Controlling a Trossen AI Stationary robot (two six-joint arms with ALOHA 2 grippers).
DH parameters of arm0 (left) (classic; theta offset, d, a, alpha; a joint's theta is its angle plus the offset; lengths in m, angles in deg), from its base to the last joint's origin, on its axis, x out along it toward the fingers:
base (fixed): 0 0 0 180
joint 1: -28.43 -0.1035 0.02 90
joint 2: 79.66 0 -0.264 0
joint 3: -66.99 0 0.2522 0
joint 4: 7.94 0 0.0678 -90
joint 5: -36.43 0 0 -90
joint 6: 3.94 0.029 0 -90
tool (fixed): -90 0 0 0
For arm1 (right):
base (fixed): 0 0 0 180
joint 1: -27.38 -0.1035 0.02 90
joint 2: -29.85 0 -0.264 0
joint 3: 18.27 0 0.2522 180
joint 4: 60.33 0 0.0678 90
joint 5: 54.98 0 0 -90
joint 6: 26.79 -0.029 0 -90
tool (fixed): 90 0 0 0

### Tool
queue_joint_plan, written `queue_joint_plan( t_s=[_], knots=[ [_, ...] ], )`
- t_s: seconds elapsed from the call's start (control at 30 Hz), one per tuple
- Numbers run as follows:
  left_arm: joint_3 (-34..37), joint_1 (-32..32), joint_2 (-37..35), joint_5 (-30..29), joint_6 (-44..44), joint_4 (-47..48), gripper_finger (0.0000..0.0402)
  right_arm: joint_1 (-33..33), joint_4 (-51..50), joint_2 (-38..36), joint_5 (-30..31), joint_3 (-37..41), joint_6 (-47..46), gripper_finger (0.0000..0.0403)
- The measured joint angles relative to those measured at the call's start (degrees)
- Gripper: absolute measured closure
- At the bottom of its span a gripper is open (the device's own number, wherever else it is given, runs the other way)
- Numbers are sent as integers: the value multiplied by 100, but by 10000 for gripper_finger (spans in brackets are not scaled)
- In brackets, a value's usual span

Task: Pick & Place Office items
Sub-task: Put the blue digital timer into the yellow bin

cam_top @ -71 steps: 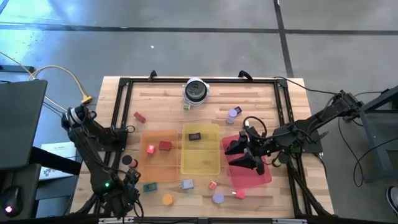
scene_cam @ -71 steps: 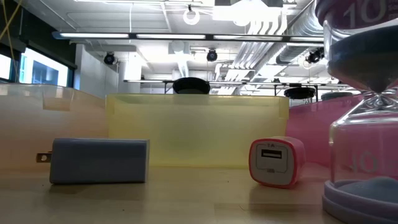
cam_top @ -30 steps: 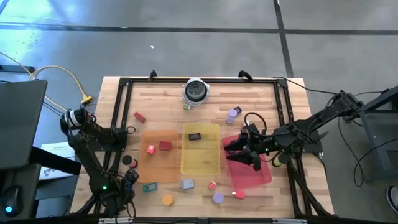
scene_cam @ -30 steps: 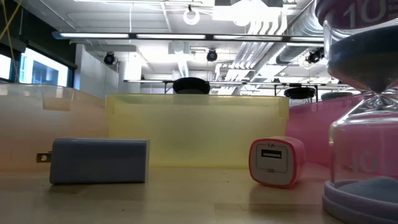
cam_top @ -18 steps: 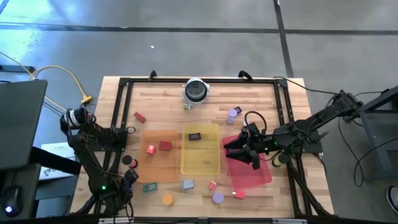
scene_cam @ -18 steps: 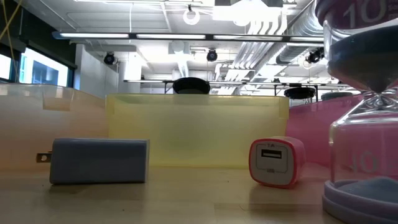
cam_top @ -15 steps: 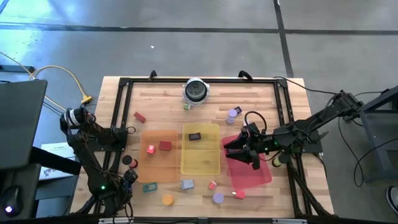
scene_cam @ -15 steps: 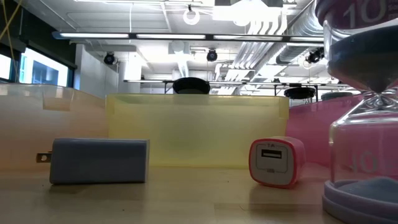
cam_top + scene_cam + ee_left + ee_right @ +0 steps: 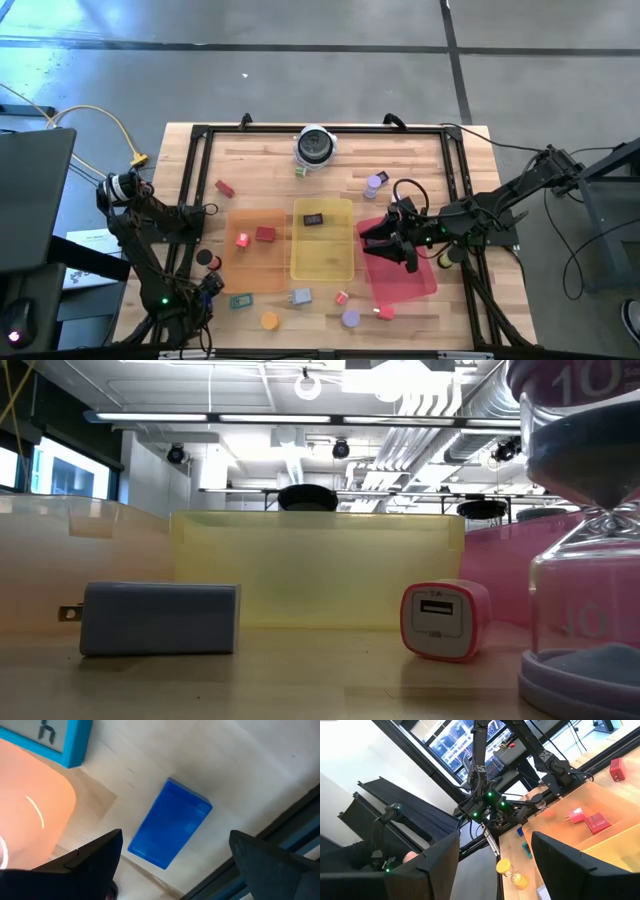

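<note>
My left gripper (image 9: pixel 205 286) (image 9: pixel 175 840) hovers open at the table's near left corner, straight above a blue block (image 9: pixel 170 824) lying flat on the wood; its fingers stand on either side without touching it. A teal piece (image 9: pixel 47 740) (image 9: pixel 240 300) lies beside it. My right gripper (image 9: pixel 388 243) (image 9: pixel 495 842) is open and empty over the red tray (image 9: pixel 415 280). Other items lie scattered: a grey-blue charger (image 9: pixel 301 297) (image 9: pixel 160 618), a pink charger (image 9: pixel 342 297) (image 9: pixel 445 620), a purple hourglass (image 9: pixel 350 318), an orange one (image 9: pixel 269 321), a black disc (image 9: pixel 205 257) and a red block (image 9: pixel 224 188).
The orange tray (image 9: pixel 275 270) holds a pink piece (image 9: pixel 243 239) and a red block (image 9: pixel 265 234); the yellow tray (image 9: pixel 325 262) holds a black piece (image 9: pixel 313 219). A round silver-and-black object (image 9: pixel 314 146) stands at the far edge. A black frame (image 9: pixel 195 160) borders the table.
My right gripper has drawn a little toward the far edge over the red tray, staying open. My left gripper has moved lower. None of the items has moved.
</note>
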Motion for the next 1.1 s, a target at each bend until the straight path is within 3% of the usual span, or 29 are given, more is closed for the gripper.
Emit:
queue_joint_plan(
  t_s=[0.47, 0.83, 0.97, 1.1],
  knots=[
    [296, -50, -5, 31, 573, -541, 43, 163, -249, 0, -17, 0, 2, 165],
    [542, -203, -20, 567, 568, -800, 47, 163, -258, 0, -17, 0, 2, 165],
    [542, -293, -20, 752, 601, -789, 83, 163, -265, 0, -8, 0, -2, 165],
    [551, -330, -15, 794, 547, -789, 152, 163, -264, 0, 0, 0, -31, 165]
  ],
)
